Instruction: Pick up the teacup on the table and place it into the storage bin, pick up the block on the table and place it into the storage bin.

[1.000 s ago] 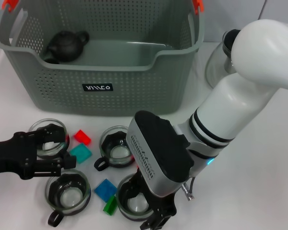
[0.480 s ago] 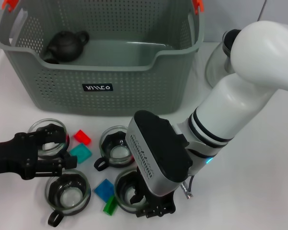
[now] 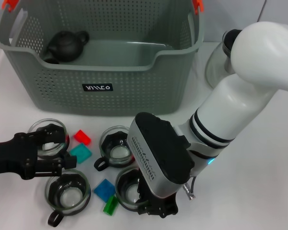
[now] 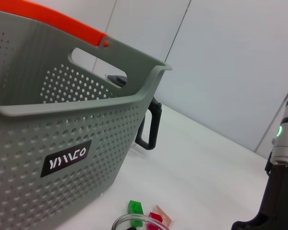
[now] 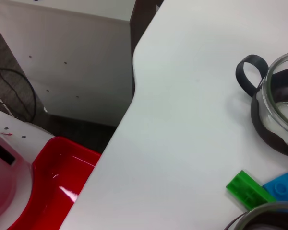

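The storage bin (image 3: 101,52) is a large grey-green plastic basket with perforated walls, orange-red clips on its handles and a small black label (image 3: 97,87) on the front wall. It stands at 12 o'clock on the white table (image 3: 259,172), and a dark teapot (image 3: 66,45) sits inside at its 10 o'clock corner.

In front of the bin there are four glass teacups with black sleeves. The right gripper (image 3: 149,203) is down at 6 o'clock, at the rim of the near teacup (image 3: 127,189); its fingers are closing on the rim. A second teacup (image 3: 114,146) stands just behind it, and a third teacup (image 3: 67,191) is at 7 o'clock.

The left gripper (image 3: 55,148) is at 9 o'clock, with its fingers spread above the fourth teacup (image 3: 48,134) but not closed on it.

Between the cups lie a red block (image 3: 82,137), a teal block (image 3: 80,153), a blue block (image 3: 105,189) and a green block (image 3: 110,206), all close together. The table at 3 o'clock is open, with only a glass jar (image 3: 218,62) beside the bin. In the right wrist view the table edge (image 5: 117,134) is near the cups.
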